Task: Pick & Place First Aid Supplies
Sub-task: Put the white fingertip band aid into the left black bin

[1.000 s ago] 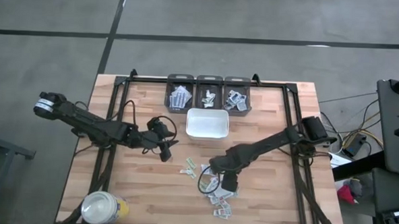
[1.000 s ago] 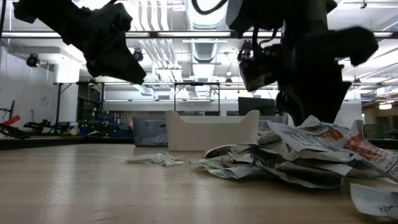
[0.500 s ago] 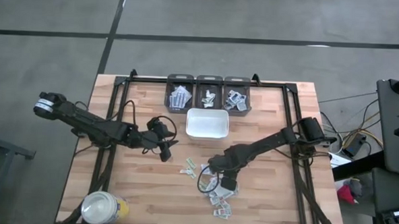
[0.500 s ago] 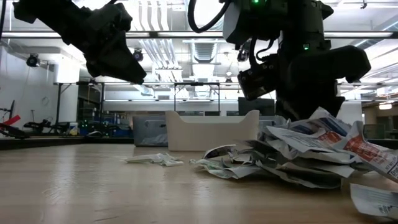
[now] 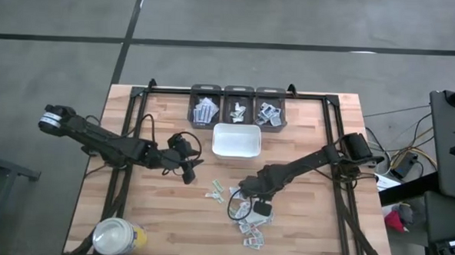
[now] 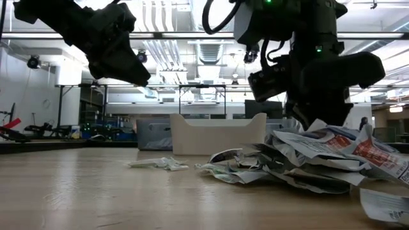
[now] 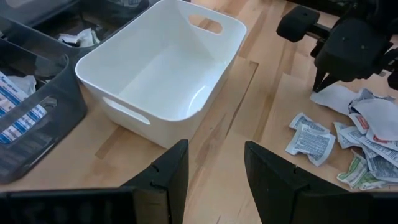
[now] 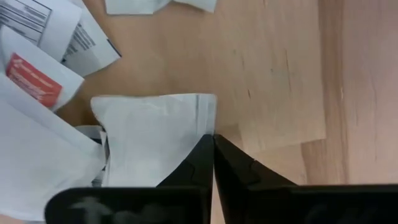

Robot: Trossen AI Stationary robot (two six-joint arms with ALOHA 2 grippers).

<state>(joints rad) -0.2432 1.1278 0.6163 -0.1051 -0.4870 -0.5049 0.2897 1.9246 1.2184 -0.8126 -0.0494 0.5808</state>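
The first aid supplies (image 5: 247, 214) lie as a loose pile of small paper packets on the wooden table, right of its middle; the low view shows the heap (image 6: 307, 163) crumpled. My right gripper (image 5: 255, 206) points down into the pile and is shut on a white packet (image 8: 152, 127). My left gripper (image 5: 187, 172) hangs open above the table's left half, its fingers (image 7: 168, 177) apart and nothing between them. The white tray (image 5: 236, 141) stands empty ahead of it. My right gripper pinches the white packet by its edge (image 8: 202, 121) between its two fingers, which come from above and point down. The packet lies flat, partly on the wood and partly on other packets of the pile. The fingers hide the exact spot.
Three dark bins (image 5: 238, 106) with sorted packets stand in a row at the far edge, behind the tray. A white-lidded yellow jar (image 5: 117, 236) stands at the near left corner. A few stray packets (image 5: 217, 192) lie left of the pile. A black frame borders the table.
My right gripper has sunk a little onto the pile and shut its fingers there. The upper packets of the heap have shifted and settled lower in the low view.
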